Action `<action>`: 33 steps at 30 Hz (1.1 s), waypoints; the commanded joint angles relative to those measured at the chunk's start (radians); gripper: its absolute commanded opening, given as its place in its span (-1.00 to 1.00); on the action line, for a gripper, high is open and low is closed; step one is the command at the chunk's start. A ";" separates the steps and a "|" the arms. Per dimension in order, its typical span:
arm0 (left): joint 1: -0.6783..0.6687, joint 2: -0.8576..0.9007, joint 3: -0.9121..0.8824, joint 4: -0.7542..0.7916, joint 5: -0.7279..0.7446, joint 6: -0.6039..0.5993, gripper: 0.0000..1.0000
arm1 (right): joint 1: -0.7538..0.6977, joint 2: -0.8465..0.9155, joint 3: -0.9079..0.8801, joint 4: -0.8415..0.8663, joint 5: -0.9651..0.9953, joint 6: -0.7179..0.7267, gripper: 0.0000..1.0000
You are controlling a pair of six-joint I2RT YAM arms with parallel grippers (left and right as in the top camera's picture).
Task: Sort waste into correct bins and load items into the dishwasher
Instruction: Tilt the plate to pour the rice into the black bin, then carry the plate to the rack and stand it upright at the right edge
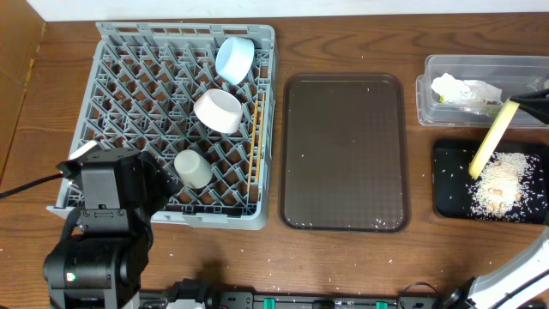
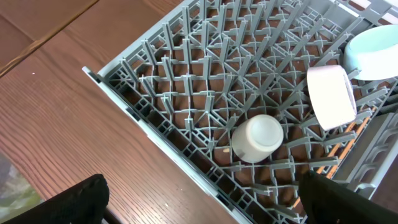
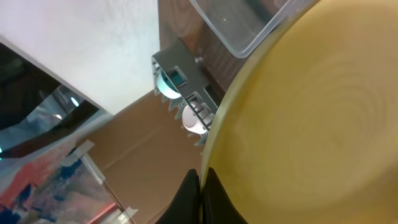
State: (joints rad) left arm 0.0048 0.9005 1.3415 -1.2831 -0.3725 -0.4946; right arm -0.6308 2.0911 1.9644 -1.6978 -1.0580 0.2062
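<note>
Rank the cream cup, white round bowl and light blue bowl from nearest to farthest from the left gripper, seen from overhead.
1. Cream cup, beside the left gripper, toward the grey rack's robot-side edge.
2. White bowl, mid-rack.
3. Light blue bowl, rack's far edge.

Two bowls there, light blue bowl [image 1: 233, 58] and white bowl [image 1: 218, 112]; one cream cup [image 1: 193, 169]; one pale yellow plate [image 1: 493, 137]; one grey dish rack [image 1: 171, 31]; one brown tray [image 1: 343, 154]; two tubs, clear tub [image 1: 480, 63] and black tub [image 1: 449, 184].
</note>
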 commanded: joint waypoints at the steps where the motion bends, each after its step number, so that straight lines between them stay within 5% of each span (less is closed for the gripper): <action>1: 0.003 0.000 0.010 -0.004 -0.010 -0.001 0.97 | -0.012 -0.034 0.003 -0.001 -0.035 0.021 -0.97; 3: 0.003 0.000 0.010 -0.004 -0.010 -0.001 0.96 | -0.002 -0.034 0.003 -0.001 -0.035 0.038 -0.98; 5: 0.003 0.000 0.010 -0.004 -0.010 -0.001 0.97 | -0.005 -0.034 0.003 -0.001 -0.120 -0.090 -0.98; 10: 0.003 0.000 0.010 -0.004 -0.010 -0.001 0.97 | -0.012 -0.034 -0.002 -0.001 -0.021 0.080 -0.98; 15: 0.003 0.000 0.010 -0.004 -0.010 -0.001 0.97 | -0.032 -0.036 -0.010 -0.001 0.008 0.103 -0.97; 19: 0.003 0.000 0.010 -0.004 -0.010 -0.001 0.96 | -0.023 -0.036 -0.010 -0.001 -0.209 -0.119 -0.98; 23: 0.003 0.000 0.010 -0.004 -0.010 -0.001 0.96 | -0.009 -0.043 -0.010 -0.001 -0.218 -0.087 -0.98; 33: 0.003 0.000 0.010 -0.004 -0.010 -0.001 0.96 | 0.235 -0.189 -0.009 0.068 -0.312 -0.037 -0.97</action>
State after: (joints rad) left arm 0.0048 0.9005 1.3415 -1.2831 -0.3725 -0.4942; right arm -0.4896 1.9884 1.9491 -1.6730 -1.2598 0.1520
